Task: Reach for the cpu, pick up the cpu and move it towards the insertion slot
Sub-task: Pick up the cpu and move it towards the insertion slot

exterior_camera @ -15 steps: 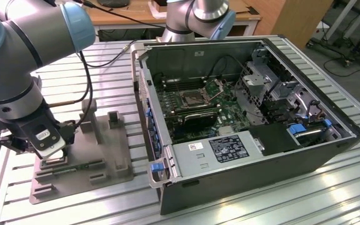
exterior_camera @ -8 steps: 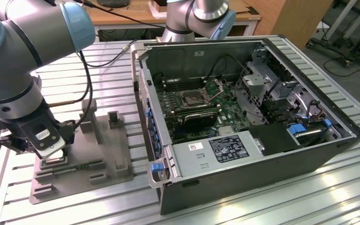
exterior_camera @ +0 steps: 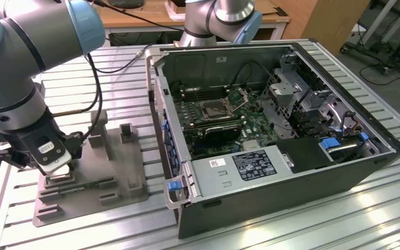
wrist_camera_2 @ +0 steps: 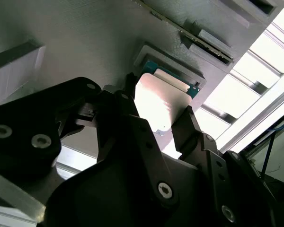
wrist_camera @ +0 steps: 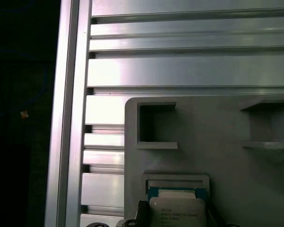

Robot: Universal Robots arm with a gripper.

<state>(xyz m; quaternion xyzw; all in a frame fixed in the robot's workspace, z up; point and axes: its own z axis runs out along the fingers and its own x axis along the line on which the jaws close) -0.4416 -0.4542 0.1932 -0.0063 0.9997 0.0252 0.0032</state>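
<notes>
The hand (exterior_camera: 55,167) is down over the left side of the grey tray (exterior_camera: 120,172), at the exterior view's left on the slatted metal desk (exterior_camera: 290,232). In the second wrist view the cpu (wrist_camera_2: 162,97) sits directly between the two black fingers (wrist_camera_2: 191,130), which press on two opposite edges of it, so the hand (wrist_camera_2: 159,106) is clamped on the chip. The cpu (wrist_camera: 176,213) is at its square recess in the tray (wrist_camera: 217,156); whether it has lifted clear I cannot tell. It lies flat with its silvery top facing the wrist and its edges square to the recess walls. Being square, it has no long axis. The insertion slot (exterior_camera: 217,109) is well apart, inside the open computer case (exterior_camera: 255,177) to the exterior view's right.
</notes>
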